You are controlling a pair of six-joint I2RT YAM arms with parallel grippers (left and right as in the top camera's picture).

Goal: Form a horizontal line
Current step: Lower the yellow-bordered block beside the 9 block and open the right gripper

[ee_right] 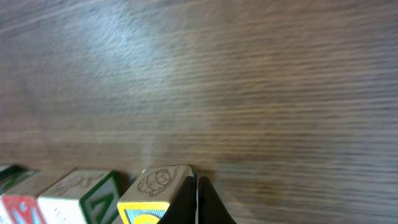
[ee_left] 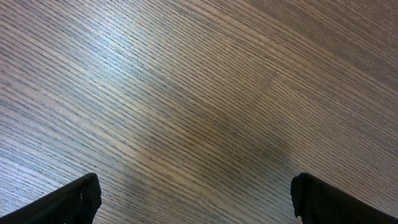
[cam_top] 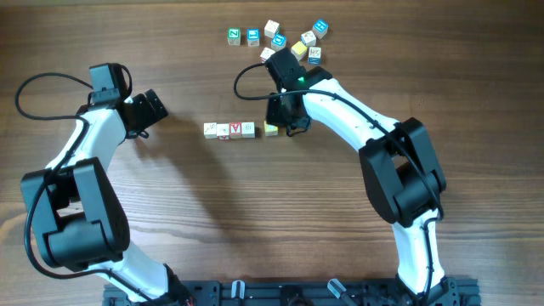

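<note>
I am holding my right jaws pinched shut with nothing between them, their tips standing against the right side of the yellow cube point(ee_right: 155, 186) at the right end of the row point(cam_top: 229, 129). The row is lying across the middle of the worktop point(cam_top: 255, 221), the red "A" cube point(cam_top: 235, 129) among the whitish ones. From overhead the yellow cube is looking slightly apart from its whitish neighbour point(cam_top: 248, 129); in my right wrist view the two seem to be meeting, so I cannot tell whether the gap is closed.

I am judging this as the nudging step: seating the last cube against the line using closed tips as a pusher. The next move is calling for a short, level push to the left, straight along the row, gentle enough not to skew the cubes, then a lift clear.

My left jaws are hanging wide over bare wood, well away from the row. The loose bunch point(cam_top: 293, 41) is sitting beyond my right arm, near the far edge.
</note>
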